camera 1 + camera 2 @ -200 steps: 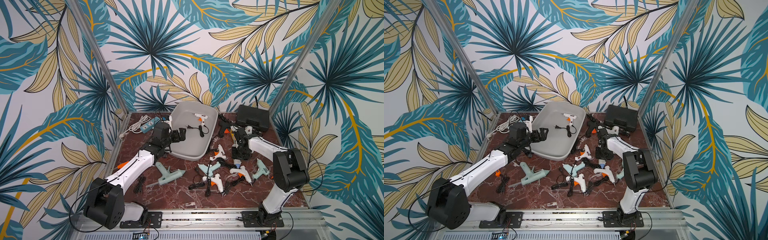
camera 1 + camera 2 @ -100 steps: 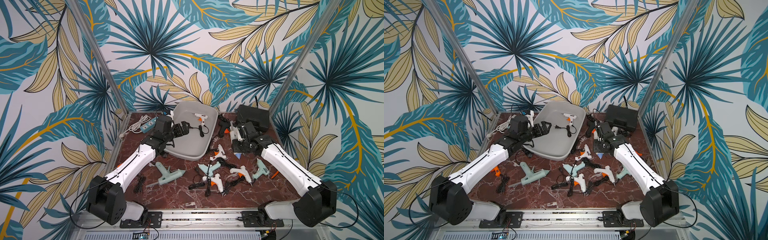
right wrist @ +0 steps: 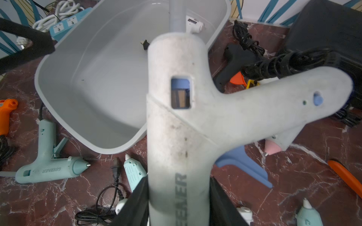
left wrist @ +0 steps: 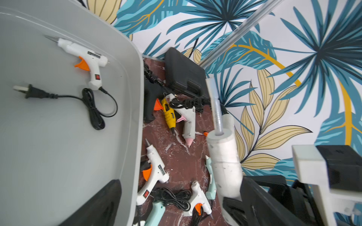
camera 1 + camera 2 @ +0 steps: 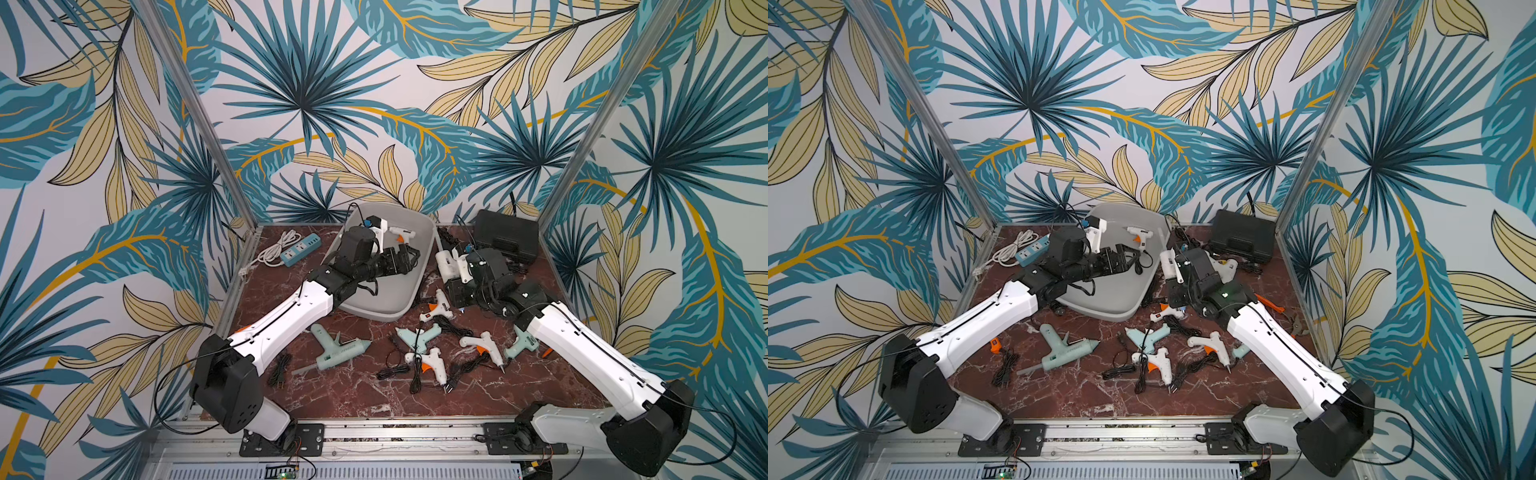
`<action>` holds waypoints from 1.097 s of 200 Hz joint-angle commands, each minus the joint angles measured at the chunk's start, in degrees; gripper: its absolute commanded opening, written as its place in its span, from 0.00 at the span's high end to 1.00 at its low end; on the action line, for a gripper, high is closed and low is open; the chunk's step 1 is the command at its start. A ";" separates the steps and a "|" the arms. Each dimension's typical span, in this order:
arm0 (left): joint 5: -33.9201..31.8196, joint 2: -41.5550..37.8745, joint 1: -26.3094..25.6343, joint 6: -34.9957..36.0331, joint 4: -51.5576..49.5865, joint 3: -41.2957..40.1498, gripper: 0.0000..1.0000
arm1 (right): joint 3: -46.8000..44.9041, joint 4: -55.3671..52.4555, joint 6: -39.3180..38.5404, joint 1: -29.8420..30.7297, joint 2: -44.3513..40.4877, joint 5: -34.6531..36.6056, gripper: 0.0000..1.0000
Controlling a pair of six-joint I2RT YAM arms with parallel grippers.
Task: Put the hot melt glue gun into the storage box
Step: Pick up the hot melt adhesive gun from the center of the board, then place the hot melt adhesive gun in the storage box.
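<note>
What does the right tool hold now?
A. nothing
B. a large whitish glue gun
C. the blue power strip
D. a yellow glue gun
B: in the right wrist view the right tool is closed on the barrel of the large whitish glue gun, which has a glue stick in its rear.

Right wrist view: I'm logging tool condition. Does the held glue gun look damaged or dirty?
The glue gun clamped in the right gripper looks grimy: dark smudges speckle its pale barrel near the lettering. A glue stick juts from its rear. No crack shows.
</note>
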 commanded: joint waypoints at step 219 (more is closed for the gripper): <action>15.13 3.94 4.18 -4.60 8.98 7.89 1.00 | 4.18 17.81 -2.09 8.64 2.79 1.65 0.51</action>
